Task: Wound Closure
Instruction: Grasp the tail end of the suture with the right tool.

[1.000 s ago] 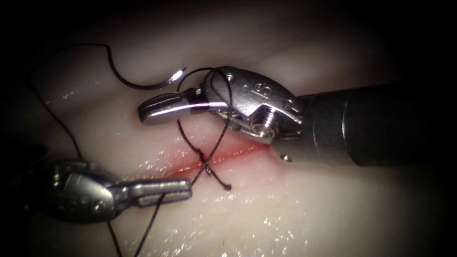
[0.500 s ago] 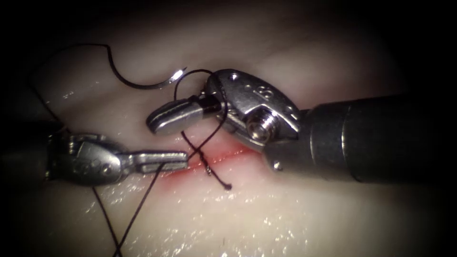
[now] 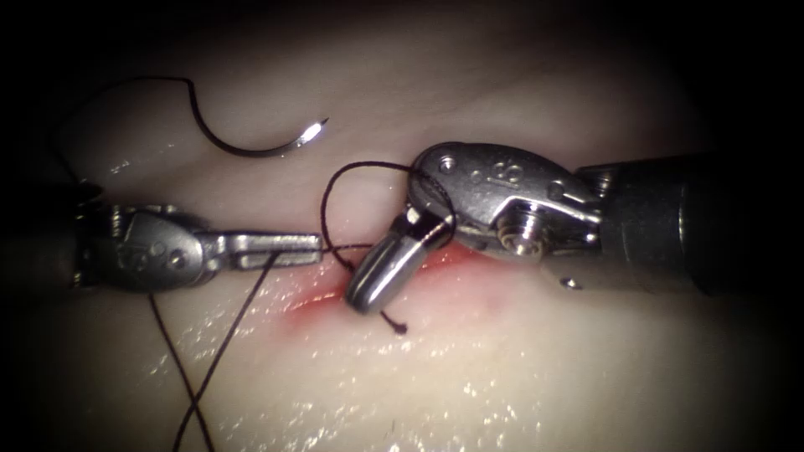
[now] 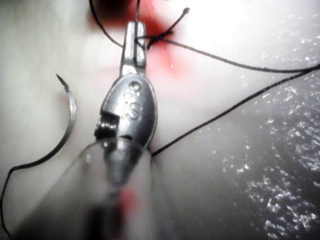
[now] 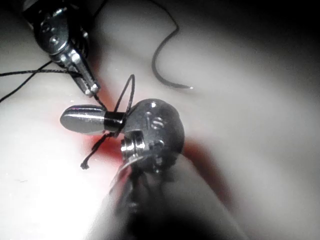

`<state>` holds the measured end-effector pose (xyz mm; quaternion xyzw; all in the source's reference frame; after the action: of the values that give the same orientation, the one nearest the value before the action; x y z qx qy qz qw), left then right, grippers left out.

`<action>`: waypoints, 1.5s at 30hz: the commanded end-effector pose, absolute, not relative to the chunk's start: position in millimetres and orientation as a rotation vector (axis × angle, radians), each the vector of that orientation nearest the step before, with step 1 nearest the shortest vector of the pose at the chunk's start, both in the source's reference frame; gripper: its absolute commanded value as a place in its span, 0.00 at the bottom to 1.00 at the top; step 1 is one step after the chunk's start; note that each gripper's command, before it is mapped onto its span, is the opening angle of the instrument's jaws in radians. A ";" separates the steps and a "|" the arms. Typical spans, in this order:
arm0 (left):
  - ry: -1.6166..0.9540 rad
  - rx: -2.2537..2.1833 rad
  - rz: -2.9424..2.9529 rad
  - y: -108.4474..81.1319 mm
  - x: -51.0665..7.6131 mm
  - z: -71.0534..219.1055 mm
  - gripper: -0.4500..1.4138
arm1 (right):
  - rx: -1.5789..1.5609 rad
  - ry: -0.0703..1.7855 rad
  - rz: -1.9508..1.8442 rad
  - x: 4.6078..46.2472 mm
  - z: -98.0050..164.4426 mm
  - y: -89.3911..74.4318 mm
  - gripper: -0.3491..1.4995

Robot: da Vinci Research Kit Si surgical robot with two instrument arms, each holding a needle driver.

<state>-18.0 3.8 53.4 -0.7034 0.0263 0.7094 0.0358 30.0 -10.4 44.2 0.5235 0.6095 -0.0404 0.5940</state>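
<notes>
A: What lies under the tools?

B: Pale tissue (image 3: 502,368), glistening, with the cut (image 3: 335,295) across the middle and red fluid (image 3: 311,303) along it.

A: And the needle?

B: The needle (image 3: 251,149) lies free on the tissue above the cut, left of the right tool, held by neither tool and not in the tissue. Its tip points up and to the right.

A: The left pincer?

B: The left pincer (image 3: 314,249) comes in from the left, its jaws together on the thread (image 3: 222,351) just beside the cut's left end. From there the thread runs down and left.

A: The right one?

B: The right pincer (image 3: 362,299) points down over the cut, jaws together, with nothing visibly between them. A loop of thread is wound around them near the wrist. A short cut end (image 3: 394,322) of thread lies just below the cut.
</notes>
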 end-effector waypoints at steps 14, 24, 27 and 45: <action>0.102 -2.137 2.190 3.3 -18.7 54.4 0.00 | 1.178 0.807 0.135 31.8 41.1 -11.2 0.30; 0.104 -2.123 2.204 3.0 -18.1 54.5 0.00 | 1.041 0.549 0.184 32.5 40.9 -11.3 0.73; 0.099 -2.119 2.202 3.0 -18.0 54.5 0.00 | 1.037 0.541 0.187 32.5 41.0 -11.6 0.73; 0.103 -2.109 2.209 2.8 -17.1 54.5 0.00 | 0.976 0.273 0.262 32.6 42.2 -15.0 0.61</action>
<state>-16.5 2.9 53.9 -0.6889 0.0343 0.7228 0.0433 31.7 -15.2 41.9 0.4658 0.1231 0.1293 0.8667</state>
